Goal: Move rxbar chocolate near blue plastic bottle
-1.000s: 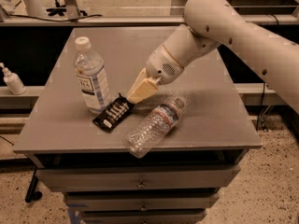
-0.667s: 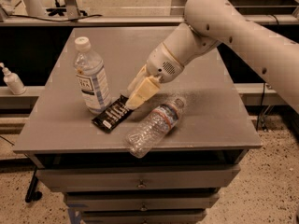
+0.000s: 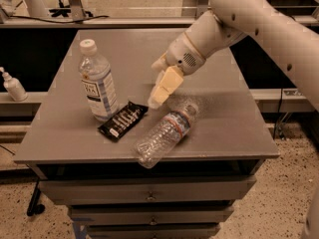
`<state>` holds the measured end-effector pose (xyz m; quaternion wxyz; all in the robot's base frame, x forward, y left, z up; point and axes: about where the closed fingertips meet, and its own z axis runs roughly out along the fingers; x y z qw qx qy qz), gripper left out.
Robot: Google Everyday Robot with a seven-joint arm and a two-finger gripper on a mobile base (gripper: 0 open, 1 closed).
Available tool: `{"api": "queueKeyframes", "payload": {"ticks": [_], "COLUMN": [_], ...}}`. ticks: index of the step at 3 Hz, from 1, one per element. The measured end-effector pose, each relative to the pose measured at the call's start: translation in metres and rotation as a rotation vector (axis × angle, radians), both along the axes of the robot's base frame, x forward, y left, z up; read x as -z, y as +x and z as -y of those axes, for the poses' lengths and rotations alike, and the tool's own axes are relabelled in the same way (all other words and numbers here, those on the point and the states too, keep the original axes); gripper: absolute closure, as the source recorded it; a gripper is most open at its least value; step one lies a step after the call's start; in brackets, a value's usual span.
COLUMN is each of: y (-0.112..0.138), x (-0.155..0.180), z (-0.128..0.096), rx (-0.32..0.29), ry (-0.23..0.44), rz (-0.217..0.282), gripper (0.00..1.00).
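The rxbar chocolate (image 3: pixel 123 120), a flat black wrapper with pale lettering, lies on the grey table (image 3: pixel 65 133) just right of the blue plastic bottle (image 3: pixel 97 81), close to its base or touching it. That bottle stands upright with a white cap and blue-and-white label. My gripper (image 3: pixel 155 99) hangs from the white arm a little above the table, just right of the bar's upper end and clear of it. It holds nothing.
A thinner ribbed clear bottle (image 3: pixel 165 132) with an orange-and-blue band lies on its side near the table's front edge, under and right of the gripper. A white spray bottle (image 3: pixel 12 85) stands on a shelf at far left. Drawers sit below the tabletop.
The gripper has lifted up and to the right, away from the rxbar. The bar and both bottles have stayed where they were.
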<state>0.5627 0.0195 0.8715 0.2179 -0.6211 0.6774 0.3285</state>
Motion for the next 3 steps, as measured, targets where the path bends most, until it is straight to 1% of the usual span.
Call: {"api": "queueKeyframes", "payload": {"ticks": [1,2,3], "y": [0.045,0.081,0.087], "x": [-0.025,-0.062,-0.074], "z": [0.032,0.066,0.069], "rx": [0.076,0.168,0.180], "ry": [0.061,0.148,0.165], "rz": [0.082,0.194,0.221], "gripper": [0.00,0.00,0.00]}}
